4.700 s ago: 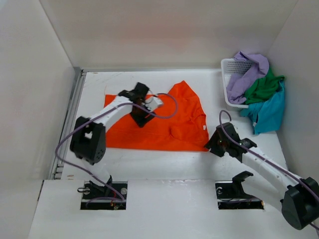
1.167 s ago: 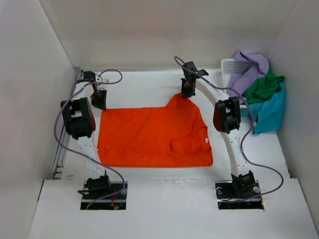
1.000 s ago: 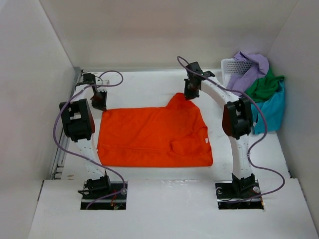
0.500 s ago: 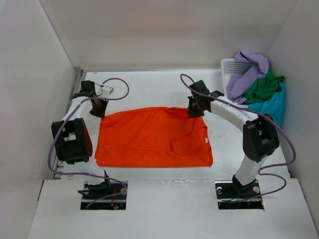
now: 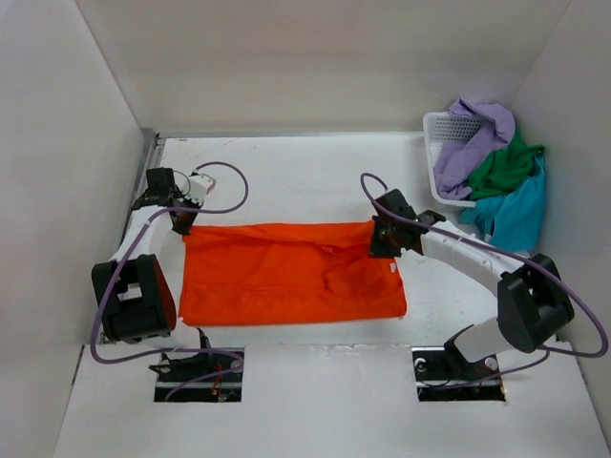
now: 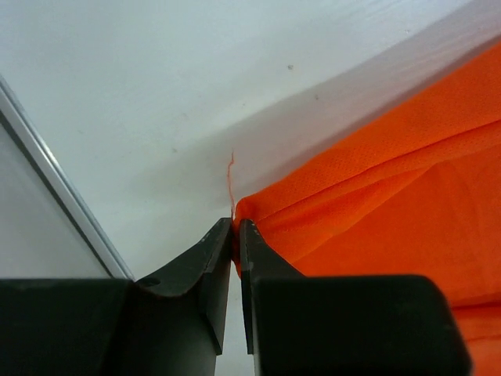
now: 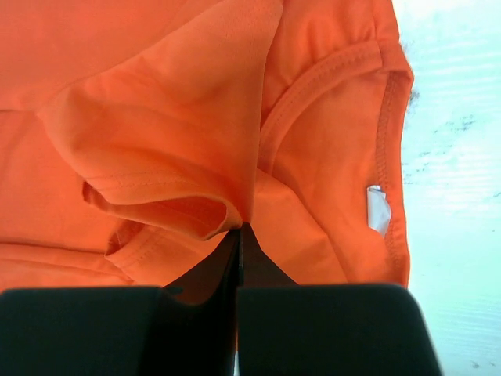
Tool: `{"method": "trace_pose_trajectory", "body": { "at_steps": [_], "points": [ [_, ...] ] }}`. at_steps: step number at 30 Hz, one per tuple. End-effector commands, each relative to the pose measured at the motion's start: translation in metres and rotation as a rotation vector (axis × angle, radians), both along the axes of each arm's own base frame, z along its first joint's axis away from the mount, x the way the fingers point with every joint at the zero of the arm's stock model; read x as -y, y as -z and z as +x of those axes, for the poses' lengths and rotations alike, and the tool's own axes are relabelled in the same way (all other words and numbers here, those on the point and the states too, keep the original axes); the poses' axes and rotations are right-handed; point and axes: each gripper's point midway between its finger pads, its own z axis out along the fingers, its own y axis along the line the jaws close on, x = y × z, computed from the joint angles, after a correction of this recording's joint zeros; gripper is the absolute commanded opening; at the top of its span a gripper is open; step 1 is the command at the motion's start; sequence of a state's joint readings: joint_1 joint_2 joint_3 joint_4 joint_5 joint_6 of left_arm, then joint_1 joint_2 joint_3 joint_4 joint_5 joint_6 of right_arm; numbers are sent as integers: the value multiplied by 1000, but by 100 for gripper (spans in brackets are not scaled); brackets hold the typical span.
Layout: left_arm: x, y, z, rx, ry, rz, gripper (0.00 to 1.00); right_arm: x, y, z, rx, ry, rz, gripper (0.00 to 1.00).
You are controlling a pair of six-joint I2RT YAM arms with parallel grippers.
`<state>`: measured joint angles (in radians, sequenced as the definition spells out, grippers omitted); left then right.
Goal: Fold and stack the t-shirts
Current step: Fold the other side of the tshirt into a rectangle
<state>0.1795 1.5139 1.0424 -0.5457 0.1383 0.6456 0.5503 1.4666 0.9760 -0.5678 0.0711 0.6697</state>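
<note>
Elbows back on left arm [image 5: 134, 294] and right arm [image 5: 470, 258], both jaws tight on far edge of orange t-shirt [image 5: 286, 277]

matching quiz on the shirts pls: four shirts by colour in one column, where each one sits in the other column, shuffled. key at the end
Things
1. orange t-shirt
2. lavender t-shirt
3. green t-shirt
4. teal t-shirt

Places
A. hangs lowest, over the right side of the basket
B. spread out on the table
C. draped over the top of the basket, farthest back
D. in the pile at the basket, between the other two shirts there

Pairs: 1-B, 2-C, 3-D, 4-A
</note>
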Motion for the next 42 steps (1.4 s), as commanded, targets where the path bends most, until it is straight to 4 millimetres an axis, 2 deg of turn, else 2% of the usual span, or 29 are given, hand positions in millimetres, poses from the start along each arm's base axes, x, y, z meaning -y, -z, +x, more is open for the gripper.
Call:
{"method": "trace_pose_trajectory", "body": {
  "at_steps": [1, 3, 6, 9, 11, 17, 20, 23, 28, 34, 38, 42],
  "points": [
    [-7, -28, 27, 172, 52, 75, 8, -6, -10, 5, 60, 36, 44, 0],
    [-9, -35, 32, 203, 60, 90, 8, -6, -9, 2, 59, 35, 44, 0],
    [-6, -34, 30, 216, 101, 122, 8, -4, -7, -6, 53, 52, 52, 0],
    [-7, -46, 33, 293, 119, 163, 9, -2, -7, -14, 57, 75, 74, 0],
    [-4, -46, 32, 297, 137, 172, 10, -2, -5, -16, 55, 72, 80, 0],
    [7, 7, -10, 174, 281, 227, 10, -13, 15, -26, 24, 64, 93, 0],
    [4, 20, -26, 138, 298, 236, 10, -10, 23, -31, 17, 79, 98, 0],
    [-4, 23, -31, 127, 292, 254, 10, -7, 30, -36, 11, 84, 97, 0],
    [-7, 25, -35, 114, 294, 268, 10, -1, 42, -41, 2, 91, 81, 0],
    [-17, -3, -17, 168, 248, 262, 12, -2, 43, -40, 9, 97, 91, 0],
    [-12, 13, -36, 86, 293, 248, 16, -5, 44, -39, 7, 86, 103, 0],
    [-11, 28, -62, -7, 320, 247, 24, -7, 48, -46, -16, 68, 113, 14]
  ]
}}
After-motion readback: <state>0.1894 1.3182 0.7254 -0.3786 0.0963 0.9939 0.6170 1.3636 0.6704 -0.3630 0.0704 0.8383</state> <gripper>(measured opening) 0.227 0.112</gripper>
